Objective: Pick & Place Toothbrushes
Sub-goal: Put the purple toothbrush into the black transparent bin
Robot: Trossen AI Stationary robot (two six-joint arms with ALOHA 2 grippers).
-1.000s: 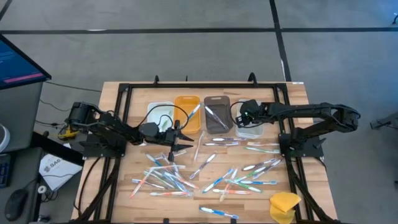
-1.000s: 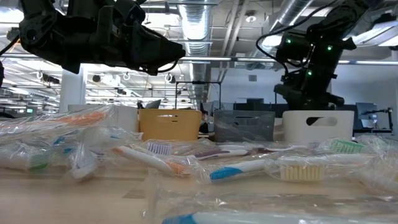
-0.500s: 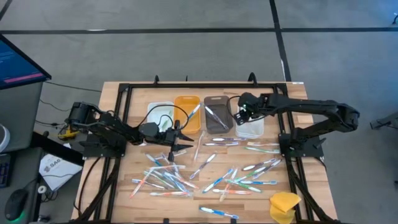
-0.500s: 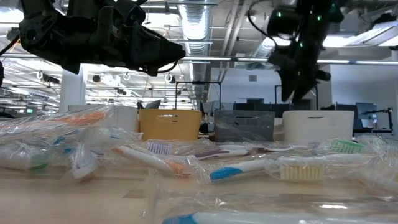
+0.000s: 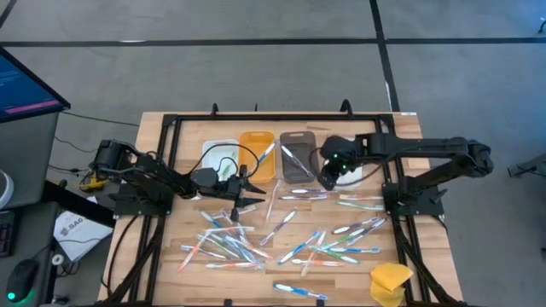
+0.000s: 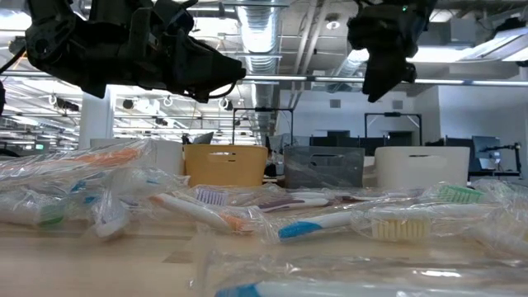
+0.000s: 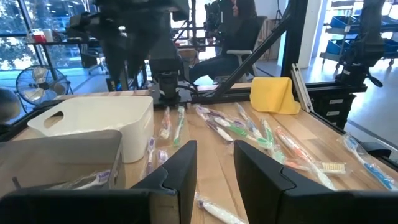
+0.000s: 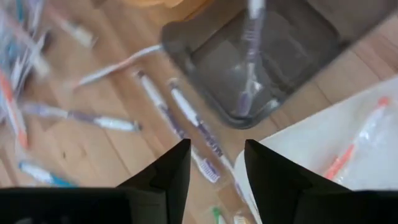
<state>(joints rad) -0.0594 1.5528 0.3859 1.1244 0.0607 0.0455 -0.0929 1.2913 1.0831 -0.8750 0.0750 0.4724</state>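
Observation:
Many toothbrushes in clear wrappers lie scattered flat on the wooden table, also seen in the low view. One toothbrush lies in the grey bin, and an orange-handled one lies in the right white bin. My right gripper hangs open, pointing steeply down, high above the near ends of those two bins, with nothing between its fingers. My left gripper waits open and level above the table, in front of the orange bin, holding nothing.
A second white bin stands left of the orange one. A yellow sponge-like lump sits at the near right corner. A black frame runs around the table. Cables lie near the left arm's base.
My right gripper has risen from just over the right white bin and swung toward the table's left and near side, rolling as it went; it now hangs high over the near ends of the grey and white bins.

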